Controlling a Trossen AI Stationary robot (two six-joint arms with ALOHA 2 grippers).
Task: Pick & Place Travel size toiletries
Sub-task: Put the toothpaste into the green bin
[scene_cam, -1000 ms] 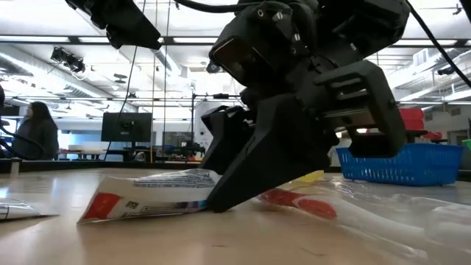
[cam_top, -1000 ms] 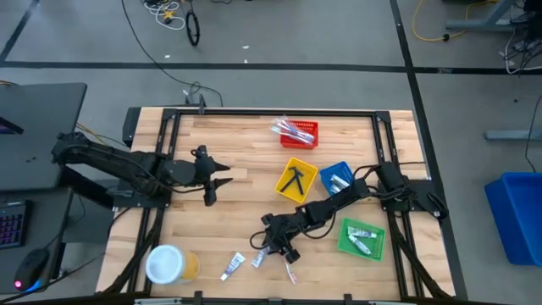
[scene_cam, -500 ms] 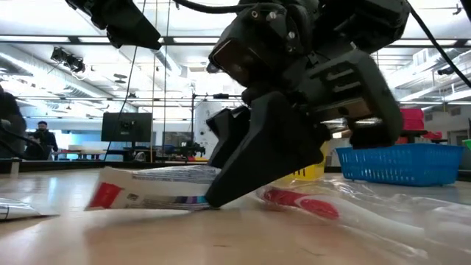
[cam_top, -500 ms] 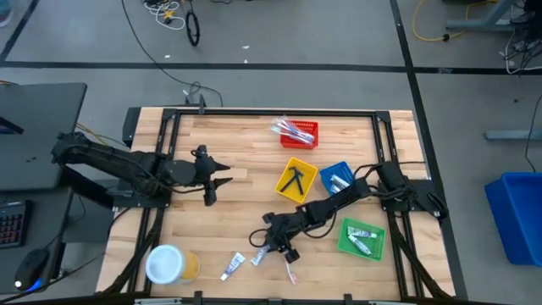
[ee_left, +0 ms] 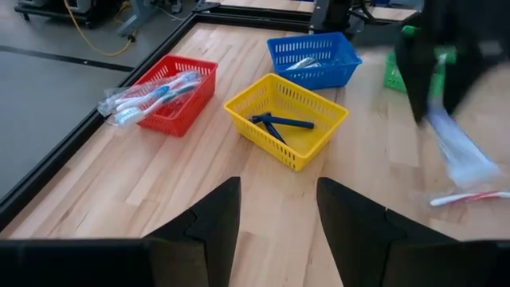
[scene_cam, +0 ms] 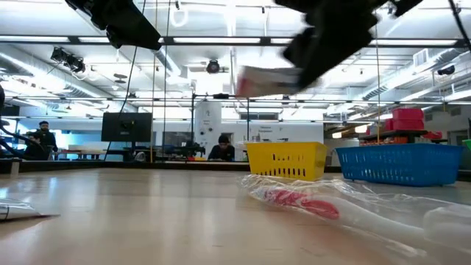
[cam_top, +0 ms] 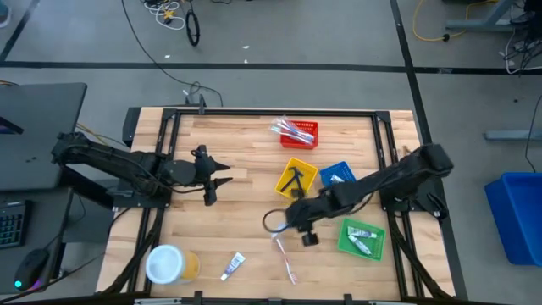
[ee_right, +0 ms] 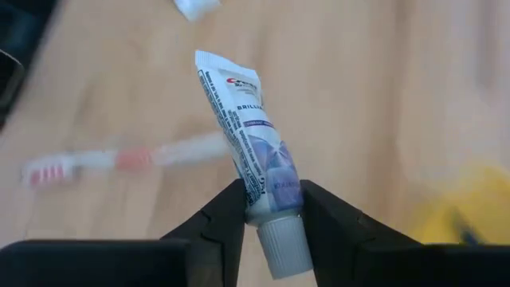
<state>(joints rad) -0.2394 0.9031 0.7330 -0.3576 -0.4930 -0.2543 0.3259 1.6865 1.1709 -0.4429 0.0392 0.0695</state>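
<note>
Note the small white toothpaste tube (ee_right: 253, 171) with red and purple print: the right gripper (ee_right: 269, 209) clamps it near its cap, raised at centre frame above open wooden tabletop (cam_top: 246, 203). Left gripper (cam_top: 213, 180) waits with its jaws apart, centre-left.

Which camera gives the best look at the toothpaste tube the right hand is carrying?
The right wrist view: the toothpaste tube fills it, pinched near its cap by the right hand. Low and left wrist views show a blur; the high view hides it.

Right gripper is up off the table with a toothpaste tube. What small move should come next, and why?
Probably carry on toward the green tray. The right gripper is shut on the toothpaste tube, lifted above the table, and that tray already holds similar white tubes. The left gripper waits open.
</note>
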